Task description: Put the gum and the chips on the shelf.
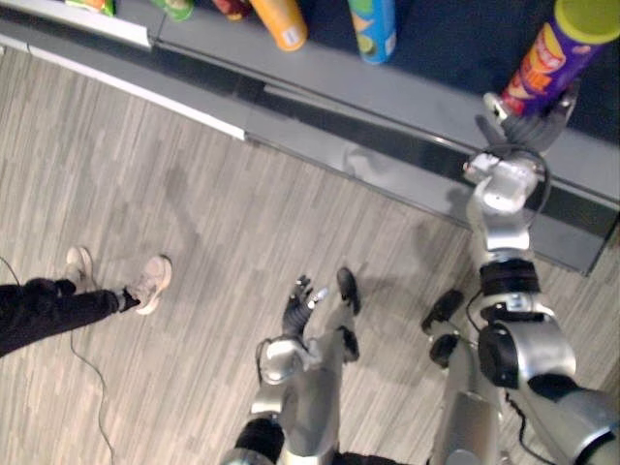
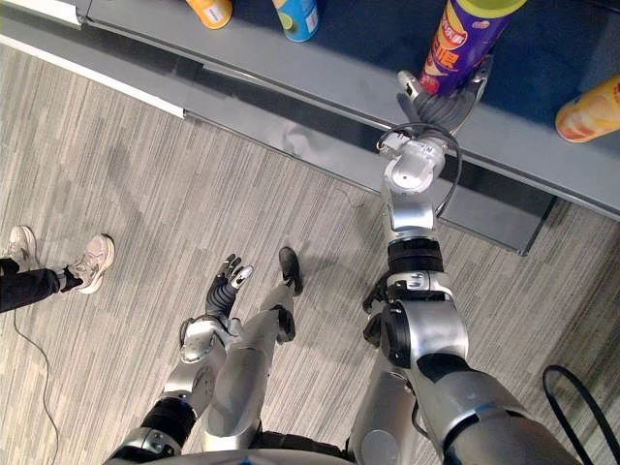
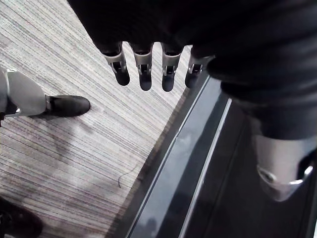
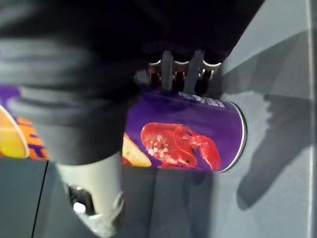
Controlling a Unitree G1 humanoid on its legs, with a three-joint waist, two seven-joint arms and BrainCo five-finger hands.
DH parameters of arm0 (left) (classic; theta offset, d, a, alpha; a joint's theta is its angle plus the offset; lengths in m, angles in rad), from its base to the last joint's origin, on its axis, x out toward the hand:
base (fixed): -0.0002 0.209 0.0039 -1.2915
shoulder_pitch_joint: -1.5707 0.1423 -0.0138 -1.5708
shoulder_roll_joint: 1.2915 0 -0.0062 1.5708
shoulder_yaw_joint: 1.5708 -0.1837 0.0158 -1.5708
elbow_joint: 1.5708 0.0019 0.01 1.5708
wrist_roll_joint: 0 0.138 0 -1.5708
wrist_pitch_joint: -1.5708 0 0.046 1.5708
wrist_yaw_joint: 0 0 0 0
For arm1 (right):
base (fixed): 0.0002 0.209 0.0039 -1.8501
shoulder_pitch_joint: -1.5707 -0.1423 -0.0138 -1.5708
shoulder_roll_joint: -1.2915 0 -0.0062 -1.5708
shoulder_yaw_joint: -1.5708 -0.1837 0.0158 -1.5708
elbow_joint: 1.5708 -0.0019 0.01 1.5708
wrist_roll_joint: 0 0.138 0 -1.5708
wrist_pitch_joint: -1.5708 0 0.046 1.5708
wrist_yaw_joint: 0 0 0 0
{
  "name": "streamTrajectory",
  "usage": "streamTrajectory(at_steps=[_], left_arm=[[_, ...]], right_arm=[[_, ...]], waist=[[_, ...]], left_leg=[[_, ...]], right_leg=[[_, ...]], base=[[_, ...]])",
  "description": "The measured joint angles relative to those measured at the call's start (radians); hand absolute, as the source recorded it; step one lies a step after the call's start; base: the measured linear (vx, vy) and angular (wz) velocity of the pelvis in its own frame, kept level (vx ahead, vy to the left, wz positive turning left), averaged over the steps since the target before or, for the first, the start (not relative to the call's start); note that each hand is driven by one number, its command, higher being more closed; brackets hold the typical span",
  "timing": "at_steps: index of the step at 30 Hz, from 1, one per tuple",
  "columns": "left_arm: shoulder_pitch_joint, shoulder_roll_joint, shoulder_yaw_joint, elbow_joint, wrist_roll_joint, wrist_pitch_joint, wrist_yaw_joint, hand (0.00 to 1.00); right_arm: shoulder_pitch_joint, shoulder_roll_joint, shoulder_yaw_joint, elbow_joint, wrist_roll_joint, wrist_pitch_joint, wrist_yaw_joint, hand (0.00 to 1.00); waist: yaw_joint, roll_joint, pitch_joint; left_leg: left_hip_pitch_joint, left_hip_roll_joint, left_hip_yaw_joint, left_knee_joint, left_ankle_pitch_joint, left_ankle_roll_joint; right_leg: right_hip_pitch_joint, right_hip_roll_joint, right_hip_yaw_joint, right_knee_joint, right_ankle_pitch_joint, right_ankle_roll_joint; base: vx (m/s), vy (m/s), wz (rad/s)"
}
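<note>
The right hand (image 1: 531,124) was open round the base of a tall purple cardboard chips can with a yellow-green lid (image 1: 547,58), upright at the grey shelf (image 1: 417,97). The left hand (image 1: 298,302) hung loose-fingered and empty above the wood-grain floor (image 1: 194,194).

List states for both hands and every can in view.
purple chips can: upright at the shelf, lid on, within the open right hand; base contact unclear
right hand: fingers open round the purple chips can
left hand: open, empty, hanging low
orange can: on the shelf, untouched
blue can: on the shelf, untouched
yellow can: on the shelf, untouched
</note>
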State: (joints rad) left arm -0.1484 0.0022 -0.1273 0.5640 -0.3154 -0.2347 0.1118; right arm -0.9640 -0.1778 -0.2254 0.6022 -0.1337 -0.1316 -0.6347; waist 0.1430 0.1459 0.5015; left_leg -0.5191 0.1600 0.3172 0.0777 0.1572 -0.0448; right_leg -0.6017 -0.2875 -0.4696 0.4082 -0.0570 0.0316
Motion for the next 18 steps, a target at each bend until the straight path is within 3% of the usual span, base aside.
streamTrajectory(at_steps=[8, 11, 15, 18], left_arm=[[0.001, -0.001, 0.033, 0.083, -0.034, 0.008, 0.001, 0.00], [0.003, 0.001, 0.088, 0.150, -0.033, 0.015, 0.008, 0.00], [0.005, 0.004, 0.151, 0.286, -0.016, 0.037, 0.038, 0.00], [0.008, 0.012, 0.210, 0.363, 0.042, 0.054, 0.043, 0.00]], right_arm=[[0.069, 0.018, 0.043, 0.047, 0.026, -0.001, 0.031, 0.00], [0.120, 0.050, 0.068, 0.065, 0.028, -0.001, 0.052, 0.00], [0.256, 0.109, 0.082, 0.076, 0.059, -0.008, 0.079, 0.00], [0.379, 0.123, 0.125, 0.062, 0.066, -0.012, 0.108, 0.00]], waist=[[-0.006, -0.009, -0.003], [-0.008, -0.042, -0.023], [-0.033, -0.093, -0.048], [-0.053, -0.111, -0.054]], left_leg=[[0.038, 0.020, 0.002, 0.028, -0.016, -0.003], [0.070, 0.033, 0.005, 0.028, -0.028, -0.014], [0.150, 0.038, 0.007, -0.013, -0.029, -0.019], [0.222, 0.037, 0.023, -0.062, -0.024, -0.026]], right_leg=[[0.052, 0.016, -0.003, -0.007, -0.006, -0.003], [0.087, 0.032, -0.006, -0.027, -0.009, -0.002], [0.177, 0.057, -0.016, -0.086, -0.005, 0.004], [0.249, 0.086, -0.010, -0.163, 0.026, 0.008]], base=[[-0.01, -0.057, -0.04], [0.01, -0.057, -0.07], [0.06, -0.034, -0.02], [0.08, 0.012, -0.14]])
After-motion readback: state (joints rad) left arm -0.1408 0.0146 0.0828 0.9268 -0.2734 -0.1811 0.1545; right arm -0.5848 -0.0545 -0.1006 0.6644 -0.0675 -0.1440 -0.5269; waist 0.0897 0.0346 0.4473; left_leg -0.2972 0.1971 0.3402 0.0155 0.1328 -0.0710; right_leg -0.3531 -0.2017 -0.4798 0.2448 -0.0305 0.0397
